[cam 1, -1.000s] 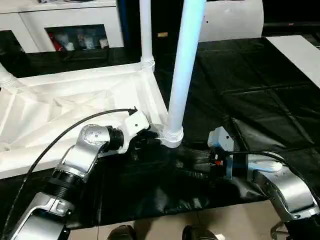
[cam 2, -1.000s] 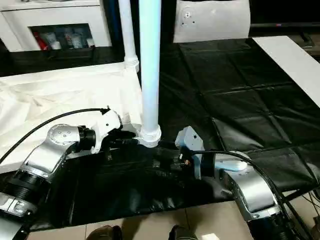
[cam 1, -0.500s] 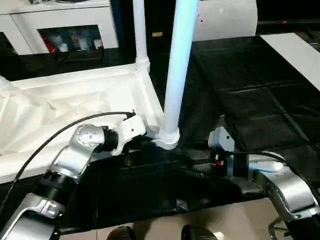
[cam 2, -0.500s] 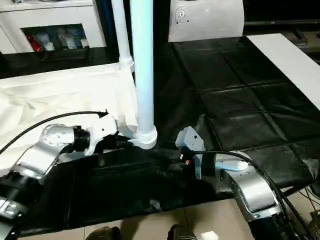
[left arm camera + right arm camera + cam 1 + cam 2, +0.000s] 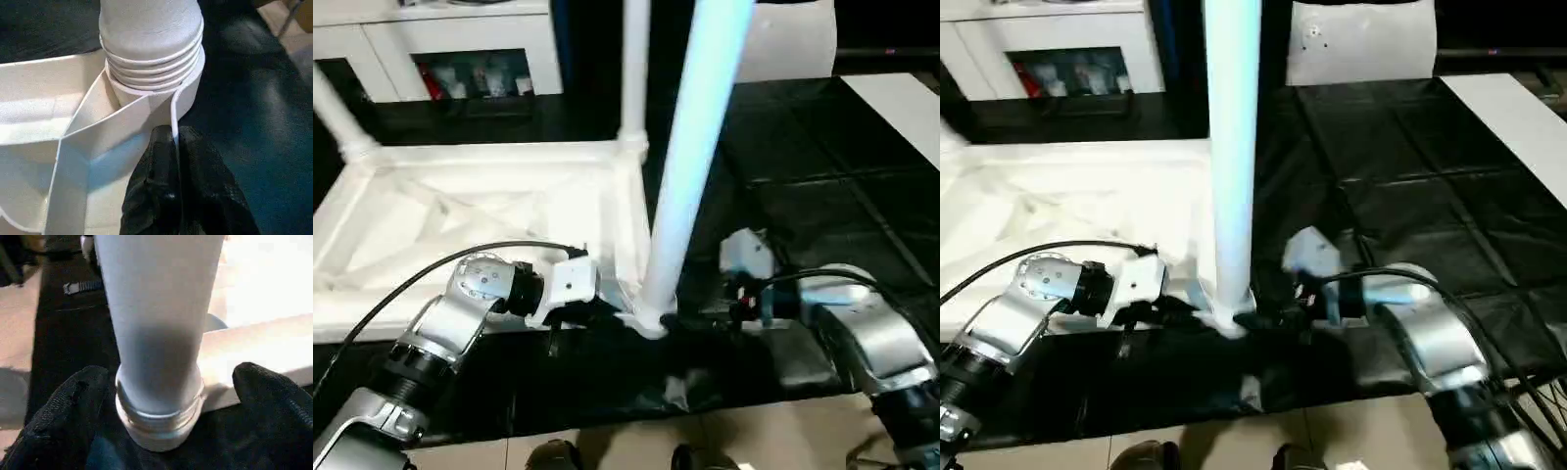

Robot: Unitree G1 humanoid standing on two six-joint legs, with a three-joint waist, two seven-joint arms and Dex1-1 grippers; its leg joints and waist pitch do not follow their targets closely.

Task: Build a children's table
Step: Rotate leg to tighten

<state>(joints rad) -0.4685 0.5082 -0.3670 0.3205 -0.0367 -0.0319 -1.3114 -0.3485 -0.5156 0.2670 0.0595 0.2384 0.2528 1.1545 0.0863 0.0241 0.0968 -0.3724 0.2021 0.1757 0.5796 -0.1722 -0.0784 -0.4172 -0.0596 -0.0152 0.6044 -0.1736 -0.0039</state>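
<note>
A: While the upside-down tabletop (image 5: 489, 211) lies on black sheeting, where's the near leg (image 5: 690, 157)?

B: Upright in the tabletop's near corner socket (image 5: 156, 83). The left claw (image 5: 173, 161) pinches the thin rim beside that socket; the right claw (image 5: 156, 396) stands open around the leg's base.

A: Handling?

B: Likely light, stiff, smooth plastic; grip low, near the socket.

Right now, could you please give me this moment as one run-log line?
left gripper: shut on tabletop rim by corner socket | right gripper: open, fingers either side of leg base | leg: upright in socket
</note>
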